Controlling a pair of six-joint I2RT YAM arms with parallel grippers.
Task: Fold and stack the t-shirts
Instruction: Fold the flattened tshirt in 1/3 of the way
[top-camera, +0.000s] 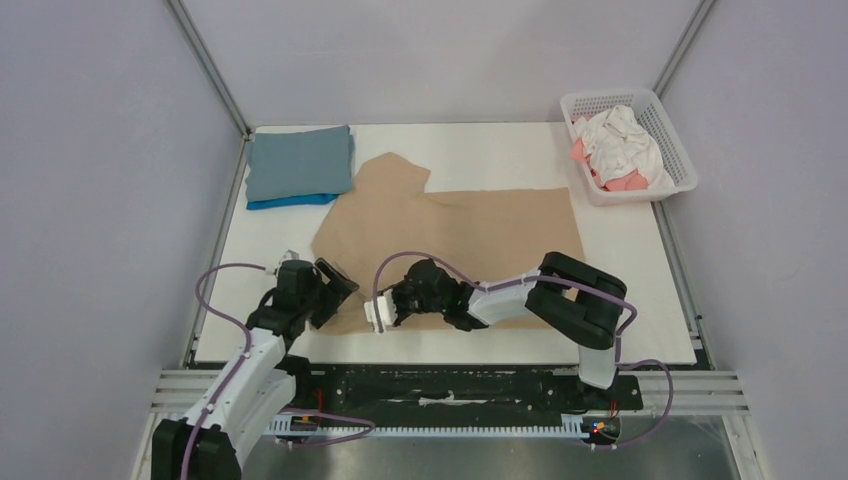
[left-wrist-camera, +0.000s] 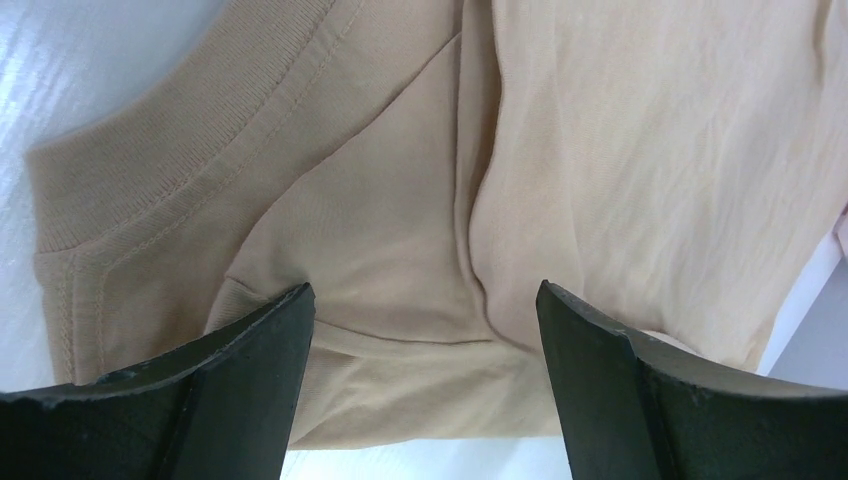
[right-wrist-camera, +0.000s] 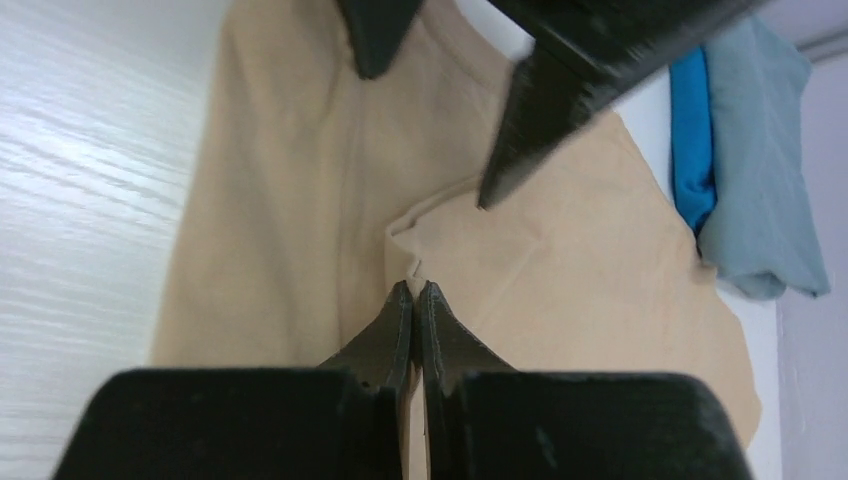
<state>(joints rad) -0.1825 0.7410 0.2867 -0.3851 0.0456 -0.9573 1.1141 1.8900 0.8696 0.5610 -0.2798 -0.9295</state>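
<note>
White table (top-camera: 640, 290), tan t-shirt (top-camera: 480, 225) (ribbed collar (left-wrist-camera: 130, 160)), rumpled

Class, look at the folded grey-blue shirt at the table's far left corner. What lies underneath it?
A bright blue shirt lies under the grey-blue shirt; only a strip along its near edge shows. The rest is covered, so anything further beneath cannot be seen.

No word, label, brand or number can be read in any of the three views. The tan t-shirt (top-camera: 460, 235) is shown plain and unprinted. A small coloured speck (top-camera: 600, 427) below the front rail (top-camera: 700, 392) is perhaps a tag, too small to be read.
</note>
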